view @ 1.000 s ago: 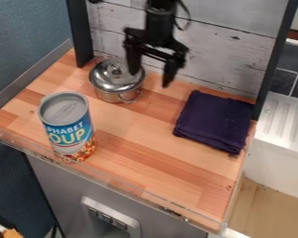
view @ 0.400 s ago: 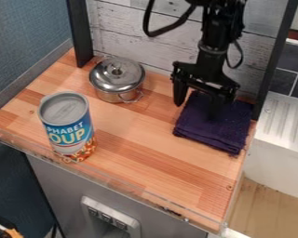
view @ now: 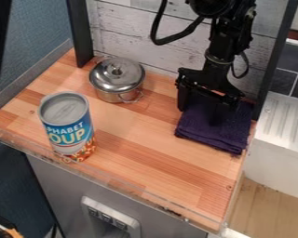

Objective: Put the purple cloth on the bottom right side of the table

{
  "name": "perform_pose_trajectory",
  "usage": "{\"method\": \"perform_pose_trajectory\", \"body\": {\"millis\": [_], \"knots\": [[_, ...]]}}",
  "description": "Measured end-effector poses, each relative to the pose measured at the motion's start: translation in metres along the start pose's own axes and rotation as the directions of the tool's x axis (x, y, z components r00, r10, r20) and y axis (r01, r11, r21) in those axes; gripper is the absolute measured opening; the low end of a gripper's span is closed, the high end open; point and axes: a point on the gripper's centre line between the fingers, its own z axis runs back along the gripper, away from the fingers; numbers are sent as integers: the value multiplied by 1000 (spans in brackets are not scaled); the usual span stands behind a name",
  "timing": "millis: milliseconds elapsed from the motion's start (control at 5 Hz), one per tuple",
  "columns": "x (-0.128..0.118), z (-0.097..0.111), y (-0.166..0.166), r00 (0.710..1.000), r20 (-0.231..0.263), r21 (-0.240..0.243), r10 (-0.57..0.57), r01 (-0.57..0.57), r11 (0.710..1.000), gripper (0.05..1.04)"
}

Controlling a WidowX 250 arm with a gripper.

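The folded purple cloth [view: 210,135] lies at the right rear of the wooden table [view: 170,162], near the back wall. Over its back left part hangs the black gripper [view: 201,111], fingers apart and pointing down. One finger is at the cloth's left edge and the other stands over its middle, hiding part of the fabric. Whether the fingertips touch the cloth, I cannot tell.
A silver lidded pot [view: 117,80] stands at the back left. A soup can [view: 67,125] is upright near the front left edge. Dark posts [view: 81,35] rise at both back corners, and a clear rim runs along the front.
From above the pot, the gripper has moved right and down to the cloth. Most recently it went slightly lower, and the cloth's left edge shifted a little.
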Motion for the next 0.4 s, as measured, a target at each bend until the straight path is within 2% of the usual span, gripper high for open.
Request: {"method": "perform_pose_trajectory", "body": {"millis": [200, 400], "knots": [[-14, -4, 3, 1000, -8, 11, 0, 0, 1000, 1001], [-41, -5, 9, 999, -26, 14, -37, 38, 999, 1001]]}}
